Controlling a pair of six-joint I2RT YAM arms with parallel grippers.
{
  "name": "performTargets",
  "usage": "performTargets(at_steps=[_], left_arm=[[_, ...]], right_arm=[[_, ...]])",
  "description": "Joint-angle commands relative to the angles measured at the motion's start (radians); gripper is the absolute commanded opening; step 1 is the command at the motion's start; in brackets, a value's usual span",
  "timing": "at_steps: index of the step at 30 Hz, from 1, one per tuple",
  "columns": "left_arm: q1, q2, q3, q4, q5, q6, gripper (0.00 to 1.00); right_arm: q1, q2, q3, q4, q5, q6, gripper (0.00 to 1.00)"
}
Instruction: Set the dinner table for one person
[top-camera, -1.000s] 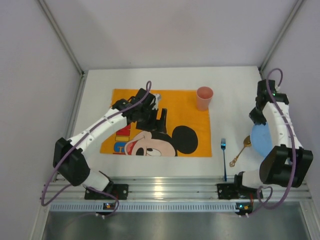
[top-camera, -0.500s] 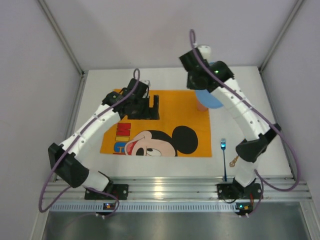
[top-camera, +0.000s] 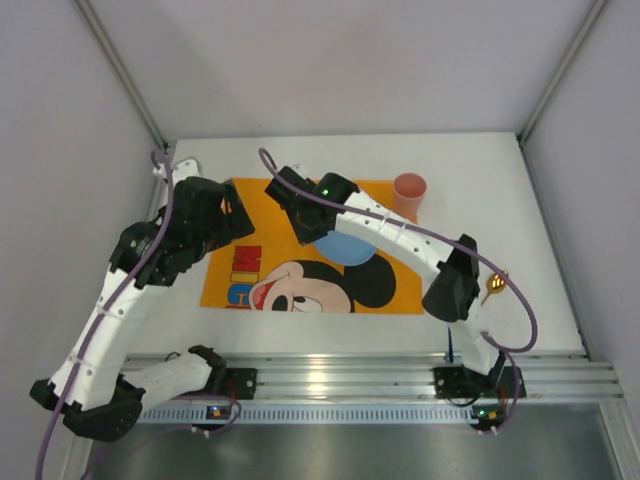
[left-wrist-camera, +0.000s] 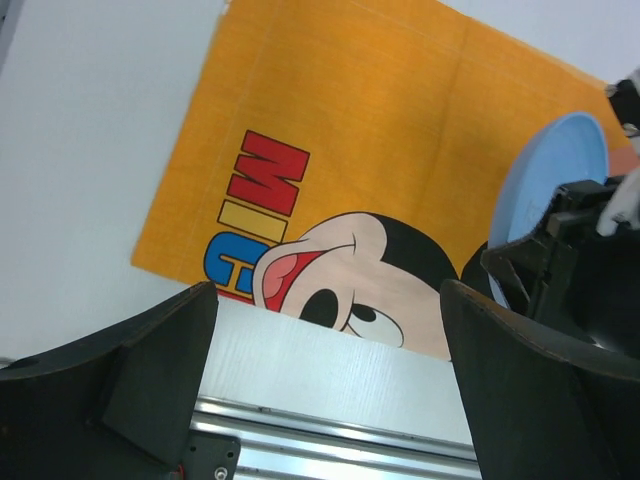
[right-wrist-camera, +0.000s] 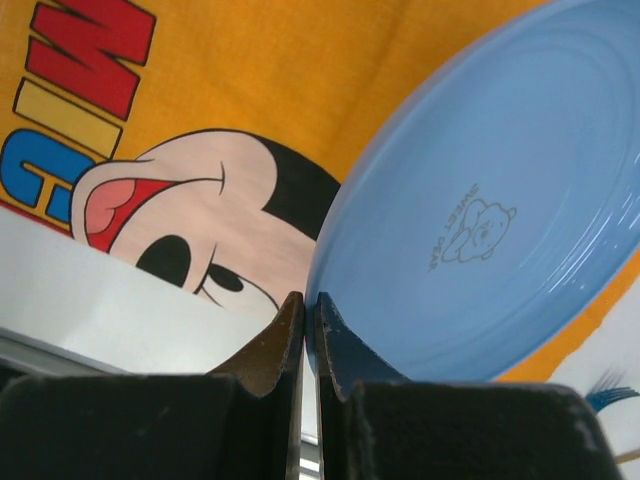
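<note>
Plate (top-camera: 350, 250) is pinched tilted by the right claw (right-wrist-camera: 308, 300), placemat (top-camera: 405, 290) directly below. Left claw (left-wrist-camera: 325, 300) is spread, empty.

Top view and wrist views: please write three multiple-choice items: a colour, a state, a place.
1. The cup is: A. green; B. pink; C. black.
2. The left pincer is: A. shut on the cup; B. open and empty; C. shut and empty.
3. The blue plate is: A. inside the cup; B. in the left pincer; C. over the orange placemat, in the right pincer.
Answers: 1 B, pink at the mat's far corner. 2 B, fingers wide apart around nothing. 3 C, shut fingers pinch its rim above the mat.
</note>
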Motion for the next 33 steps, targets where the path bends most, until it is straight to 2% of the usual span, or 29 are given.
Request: performTargets(at_steps=[1, 10, 17, 18, 19, 20, 23, 27, 29, 30, 32, 33], left_arm=[[0.001, -0.063, -0.015, -0.126, -0.098, -0.098, 0.98], [0.001, -0.145, -0.018, -0.246, -0.095, -0.164, 0.98], [0.001, -0.139, 0.031, -0.282, -0.105, -0.161, 0.97], [-0.001, -0.130, 0.031, -0.275, -0.107, -0.152, 0.98], [0.001, -0.128, 0.027, -0.267, -0.108, -0.146, 0.98], [0.001, -0.122, 0.024, -0.257, -0.107, -0.139, 0.97], [-0.001, -0.100, 0.021, -0.186, -0.076, -0.109, 0.98], [0.001, -0.056, 0.015, -0.073, -0.024, -0.054, 0.96], [-0.001, -0.036, 0.005, -0.008, 0.013, -0.038, 0.96], [-0.001, -0.015, 0.002, 0.013, 0.028, -0.023, 0.95], [-0.002, 0.005, -0.021, 0.073, 0.053, -0.012, 0.95], [-0.004, 0.019, -0.034, 0.098, 0.082, -0.007, 0.95]], right_arm=[[0.015, 0.063, -0.004, 0.124, -0.075, -0.053, 0.00], [0.018, 0.289, 0.101, 0.233, -0.152, -0.079, 0.00], [0.018, 0.271, 0.047, 0.337, -0.238, -0.093, 0.00], [0.018, 0.234, 0.046, 0.339, -0.238, -0.102, 0.22], [0.018, 0.211, 0.037, 0.340, -0.235, -0.107, 0.35], [0.016, 0.185, 0.033, 0.339, -0.224, -0.112, 0.55], [0.015, 0.071, 0.033, 0.307, -0.173, -0.113, 0.82], [-0.011, -0.152, 0.020, 0.241, -0.068, -0.081, 0.88], [-0.043, -0.251, -0.043, 0.200, -0.025, -0.035, 0.90], [-0.104, -0.363, -0.139, 0.189, 0.010, -0.009, 0.90], [-0.219, -0.499, -0.311, 0.216, -0.036, 0.080, 0.90], [-0.382, -0.647, -0.555, 0.259, -0.155, 0.106, 0.90]])
